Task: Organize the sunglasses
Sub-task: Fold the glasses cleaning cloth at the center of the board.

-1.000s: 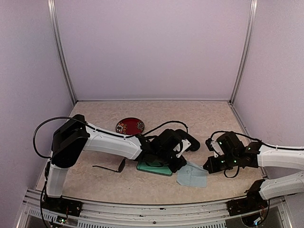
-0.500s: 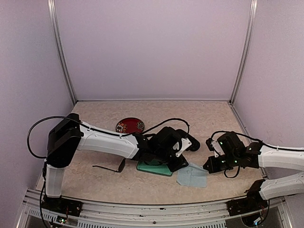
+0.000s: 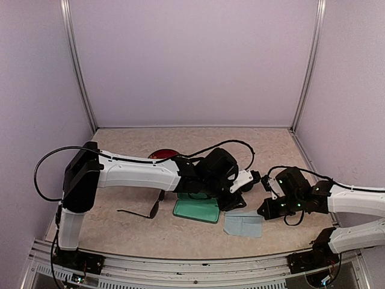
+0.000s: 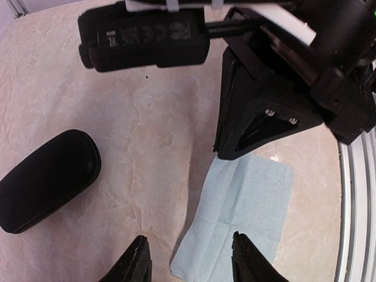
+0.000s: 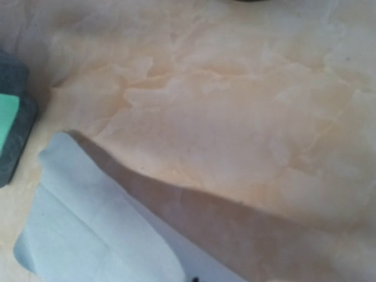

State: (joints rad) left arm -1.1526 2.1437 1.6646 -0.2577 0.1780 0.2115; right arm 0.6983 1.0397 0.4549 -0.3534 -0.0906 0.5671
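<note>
The thin black-framed sunglasses (image 3: pixel 142 211) lie open on the table, left of the open rectangular case (image 3: pixel 196 211), which has a green lining. The reddish-brown pair does not show in any view. My left gripper (image 3: pixel 236 198) hangs above the table between that case and the right arm. Its jaws are open and empty (image 4: pixel 191 258), over the far left corner of a light blue cloth (image 4: pixel 244 214). The black oval case (image 4: pixel 47 179) lies shut behind it. My right gripper (image 3: pixel 266 208) sits low by the cloth's right edge. Its fingers are not visible in its own view.
A red round patterned object (image 3: pixel 161 155) lies behind the left arm, partly hidden. The right wrist view shows the cloth (image 5: pixel 88 235) and a corner of the rectangular case (image 5: pixel 10 123). The cloth lies at the front centre-right (image 3: pixel 243 224).
My left gripper has let go of the cloth, lifted off it and moved right and back, over the cloth. The case's green lining now mostly shows. The right arm has barely moved.
</note>
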